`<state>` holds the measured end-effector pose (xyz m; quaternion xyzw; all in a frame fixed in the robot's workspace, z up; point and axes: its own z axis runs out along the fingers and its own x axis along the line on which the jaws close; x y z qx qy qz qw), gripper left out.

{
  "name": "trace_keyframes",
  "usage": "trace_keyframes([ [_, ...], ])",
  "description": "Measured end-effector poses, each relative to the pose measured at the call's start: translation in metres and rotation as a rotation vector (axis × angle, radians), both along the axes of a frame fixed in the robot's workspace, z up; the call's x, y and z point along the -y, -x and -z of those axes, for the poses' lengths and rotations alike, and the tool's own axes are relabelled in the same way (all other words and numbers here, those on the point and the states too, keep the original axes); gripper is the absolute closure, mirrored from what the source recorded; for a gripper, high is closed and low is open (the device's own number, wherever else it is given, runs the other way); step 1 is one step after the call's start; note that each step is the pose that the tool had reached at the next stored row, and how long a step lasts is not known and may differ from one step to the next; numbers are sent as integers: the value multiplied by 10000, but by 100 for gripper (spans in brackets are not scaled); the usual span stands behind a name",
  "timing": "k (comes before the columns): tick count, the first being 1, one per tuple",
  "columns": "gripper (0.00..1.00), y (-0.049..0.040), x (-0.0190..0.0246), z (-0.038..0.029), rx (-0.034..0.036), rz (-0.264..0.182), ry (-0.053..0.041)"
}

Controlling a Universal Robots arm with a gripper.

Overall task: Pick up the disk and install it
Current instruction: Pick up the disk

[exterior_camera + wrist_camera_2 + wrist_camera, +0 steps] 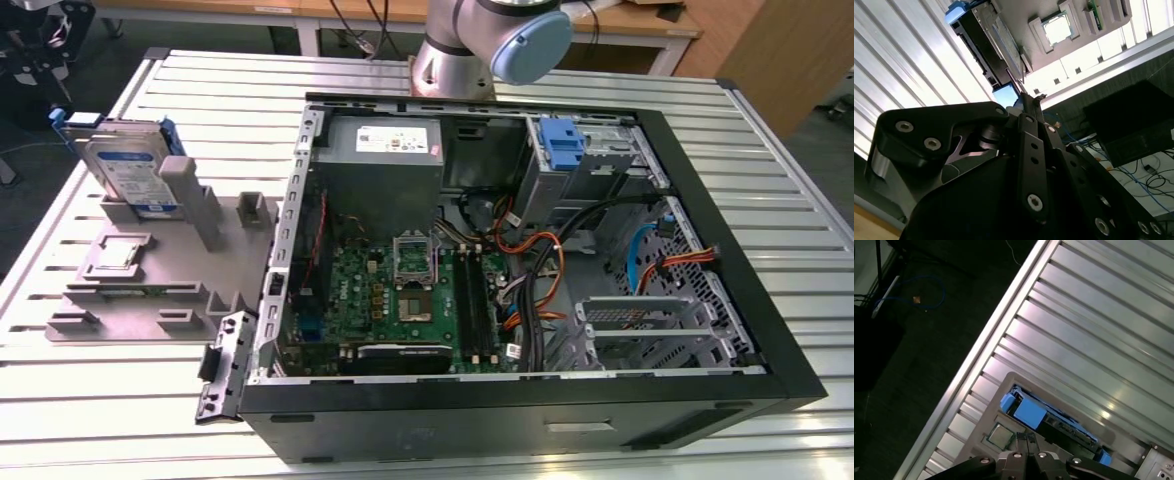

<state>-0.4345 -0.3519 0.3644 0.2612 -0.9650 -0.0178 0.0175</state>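
So I'm at the very first bit of this job: the pick-up, and nothing has been grabbed yet. My gripper (1026, 439) hangs over the disk (1064, 424) with clear air between us. In both wrist views my fingertips look pinched together on nothing at all.

The disk stands on edge in a slot of the grey stand (147, 270). In the exterior view that puts it at about nine o'clock from the open computer case (747, 330), out on the slatted table (134, 420). Its labelled face points toward roughly seven o'clock, and the blue rails run along its narrow sides. A little square chip (118, 255) lies flat on the stand just beside it, toward six o'clock.

My guess at what the grab needs:
- spread my fingers wide enough to clear the drive's thickness
- square up so the pads land on the two flat faces, not on the blue rails
- come straight down, since the slot looks snug and a tilted pull could jam it

The drive cage with the blue bracket (561, 145) sits at the case's twelve o'clock end, well apart from here.
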Motion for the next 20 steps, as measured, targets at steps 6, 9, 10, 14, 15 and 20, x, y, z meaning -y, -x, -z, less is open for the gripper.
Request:
trace_keyframes([
  [6, 90, 0, 0, 0, 0, -494, 0],
  [9, 90, 0, 0, 0, 0, -1073, 0],
  [10, 90, 0, 0, 0, 0, -1129, 0],
  [14, 90, 0, 0, 0, 0, -1339, 0],
  [15, 90, 0, 0, 0, -1, -1392, 0],
  [20, 90, 0, 0, 0, 1, -1694, 0],
])
